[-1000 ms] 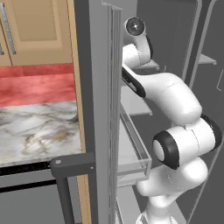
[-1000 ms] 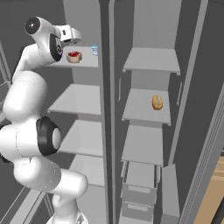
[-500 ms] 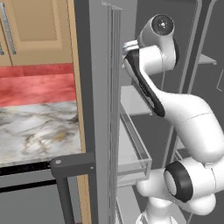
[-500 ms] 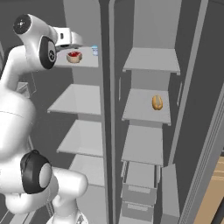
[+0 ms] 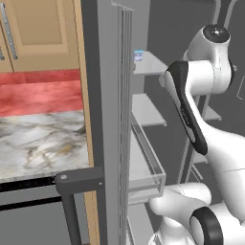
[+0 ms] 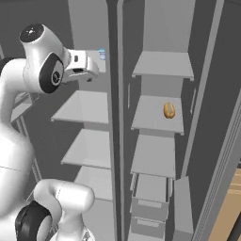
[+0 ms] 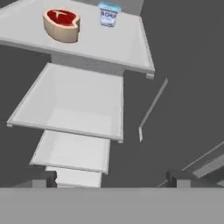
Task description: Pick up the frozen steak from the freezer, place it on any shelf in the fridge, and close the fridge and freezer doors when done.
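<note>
Showing the fridge interior from the hand view, with the arm raised in front of the open appliance
Gripper (image 7: 111, 177): the two dark finger tips (image 7: 46, 177) stand wide apart at the bottom corners of the hand view, with nothing between them and nothing held
Frozen steak (image 7: 61, 24): lies flat on the top shelf (image 7: 100, 46) of the fridge (image 6: 87, 106), well ahead of the fingers and toward the left one; red face up, pale rim around it, apart from both tips
Blue-white cup (image 7: 109, 14): upright on the same top shelf, just beside the steak on its right side, farther from the fingers than the steak; also seen in the left base view (image 5: 139, 55) and right base view (image 6: 102, 54)
Lower fridge shelves (image 7: 72, 103): broad, pale grey, stepped down toward the fingers below the top shelf, bare
Freezer (image 6: 157, 113): narrower compartment right of the centre divider, open, short shelves above low drawers (image 6: 149, 197)
Orange-brown lump (image 6: 169, 110): rests on the second freezer shelf, well to the right of the gripper
Fridge door (image 5: 115, 119): stands open, edge-on in the left base view, with a clear bin (image 5: 148, 167) on its inner side
Freezer door (image 6: 221, 155): stands open at the right edge of the right base view
Counter (image 5: 43, 139): marbled top left of the open fridge door
</note>
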